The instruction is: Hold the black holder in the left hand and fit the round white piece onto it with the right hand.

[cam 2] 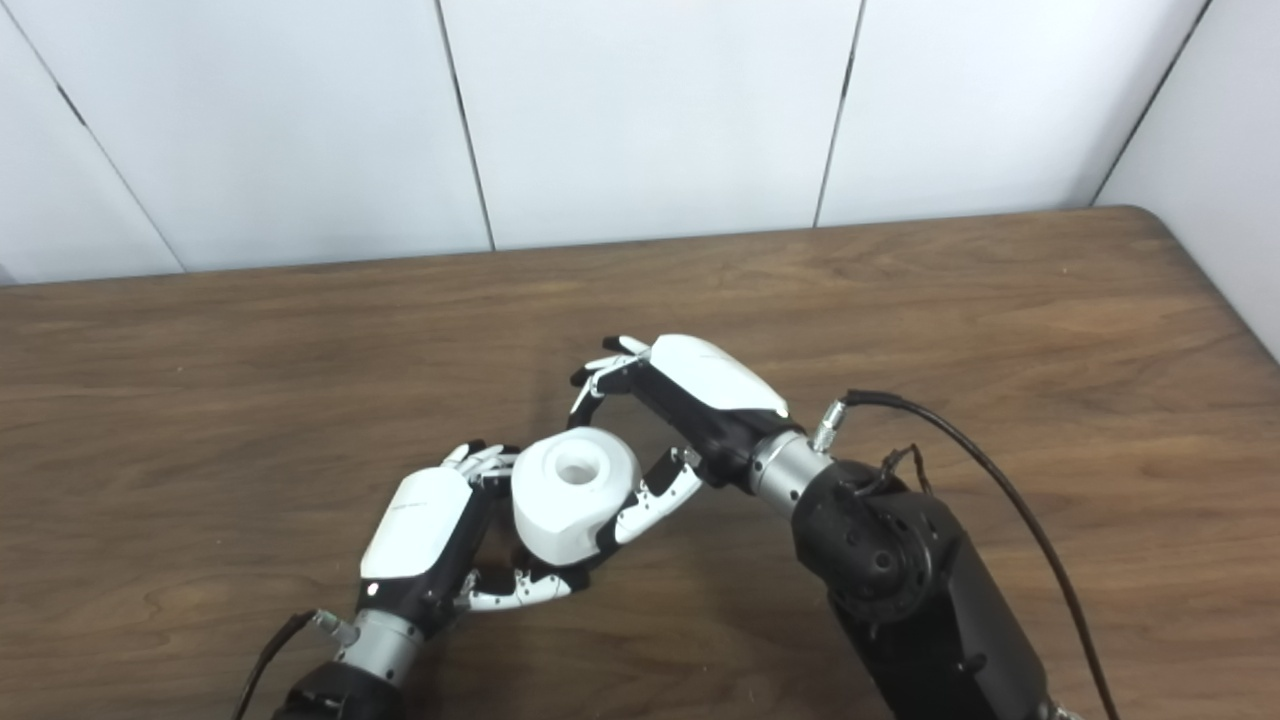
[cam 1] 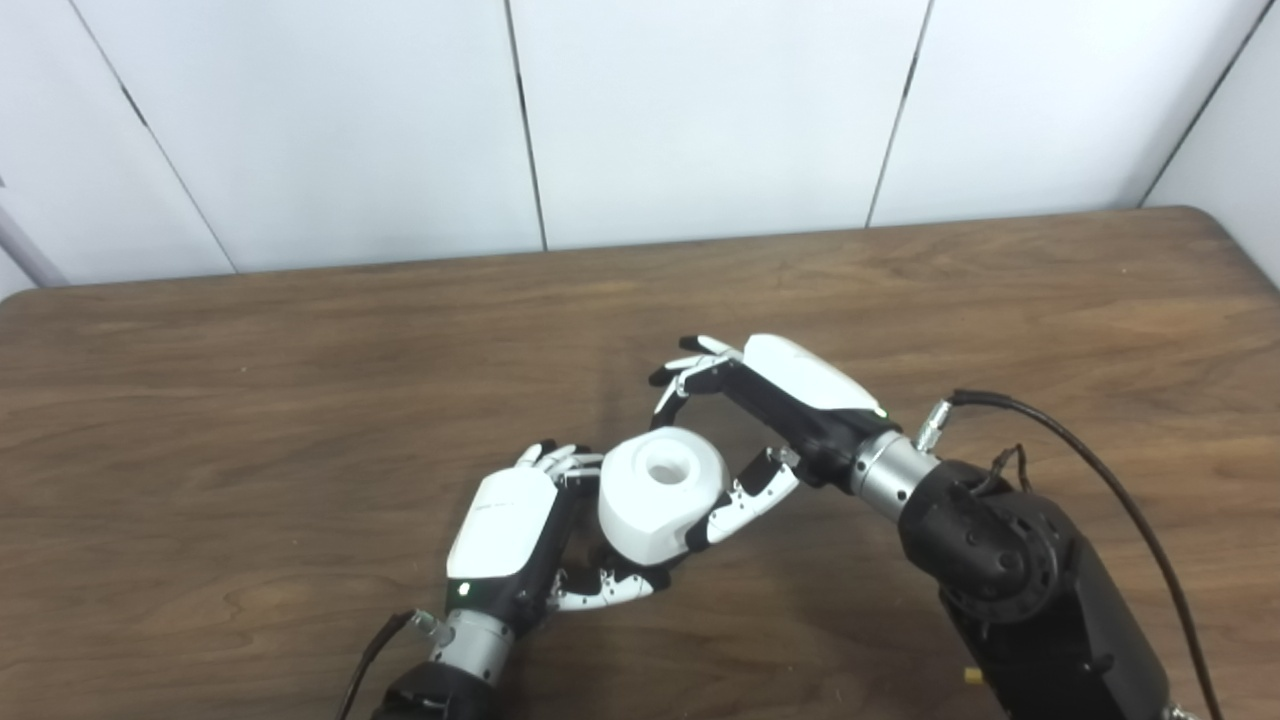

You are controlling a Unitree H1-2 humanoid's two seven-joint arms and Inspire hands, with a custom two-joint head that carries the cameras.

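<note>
The left robot hand (cam 1: 505,535) is rising from the bottom edge with its white back turned up, its fingers (cam 1: 560,462) and thumb curling around the lower part of the round white piece (cam 1: 660,492). That piece is sitting above the desk (cam 1: 250,400), near its front middle, hole facing up. The black holder is hidden, if it is there at all; the left robot hand is grasping whatever is under the piece. The right robot hand (cam 1: 770,410) is reaching in from the right, wrist bent, its thumb touching the piece's right side while its fingers (cam 1: 690,365) are arching behind it, a fingertip still on its back side.
</note>
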